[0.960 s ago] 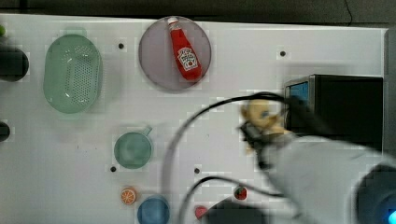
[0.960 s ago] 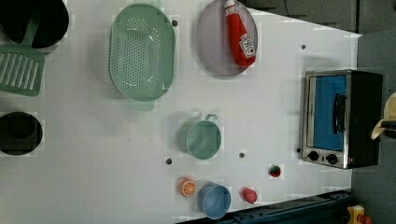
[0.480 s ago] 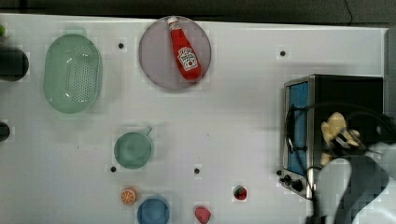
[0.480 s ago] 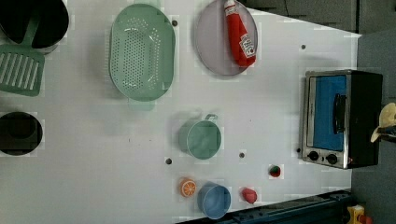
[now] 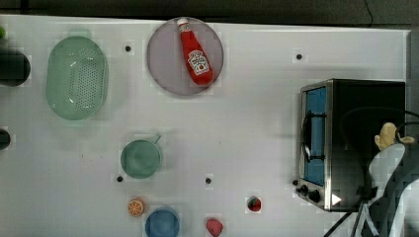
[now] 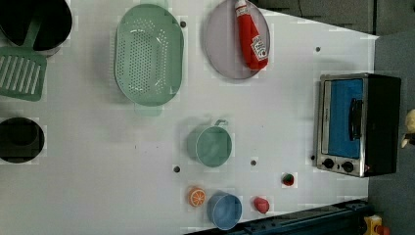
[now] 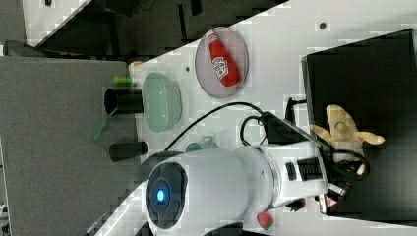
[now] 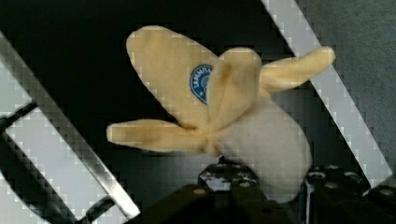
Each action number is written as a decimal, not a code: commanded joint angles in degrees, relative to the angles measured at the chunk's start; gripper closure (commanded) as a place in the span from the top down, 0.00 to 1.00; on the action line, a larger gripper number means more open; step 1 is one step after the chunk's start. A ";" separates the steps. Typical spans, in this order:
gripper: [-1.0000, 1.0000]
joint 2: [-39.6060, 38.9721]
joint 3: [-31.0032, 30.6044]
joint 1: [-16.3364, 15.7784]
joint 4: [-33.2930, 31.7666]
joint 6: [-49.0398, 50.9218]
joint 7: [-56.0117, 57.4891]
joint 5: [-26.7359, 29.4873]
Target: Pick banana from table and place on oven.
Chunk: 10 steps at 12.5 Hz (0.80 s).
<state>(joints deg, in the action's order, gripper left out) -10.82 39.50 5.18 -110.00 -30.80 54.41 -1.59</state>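
- Right now my claw [image 8: 261, 186] is clamped on the banana [image 8: 224, 116]; in the wrist view the dark fingers [image 8: 327, 186] pinch its pale lower end, while the peel flaps splay outward and a blue sticker faces the camera.
- In the right view the banana [image 7: 344, 130] sits at the tip of the white arm [image 7: 216, 187], over the black top of the oven [image 7: 373, 69]; I cannot tell whether it touches that surface.
- From the top view, I see the banana [image 5: 387, 136] above the oven [image 5: 365, 113] near its far edge from the glass door, with the arm [image 5: 390, 187] coming in from the top view's lower right.
- On the worktop [image 5: 257, 118], well apart from the oven, a ketchup bottle [image 5: 196, 53] lies on a grey plate [image 5: 165, 64], and a green colander [image 5: 76, 77] sits to the top view's left.
- Nearer the top view's bottom edge I see a green cup [image 5: 141, 158], a blue bowl [image 5: 162, 223] and an orange slice [image 5: 136, 207].
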 commanded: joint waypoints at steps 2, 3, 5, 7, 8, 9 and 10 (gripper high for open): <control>0.49 2.11 -1.25 -1.90 1.60 -0.33 7.34 1.01; 0.60 2.07 -1.24 -1.82 1.54 -0.34 7.34 1.15; 0.83 2.17 -1.39 -1.85 1.99 -0.61 7.33 1.15; 1.00 2.79 -1.80 -2.11 2.95 -0.52 7.34 1.14; 1.00 3.31 -2.07 -2.50 3.82 -0.22 7.31 1.09; 1.00 4.23 -2.46 -2.94 4.93 1.42 7.31 0.86; 1.00 5.53 -2.94 -3.53 6.24 4.50 6.88 0.56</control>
<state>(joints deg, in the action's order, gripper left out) -7.57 37.88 2.60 -104.13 -27.86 59.98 -0.76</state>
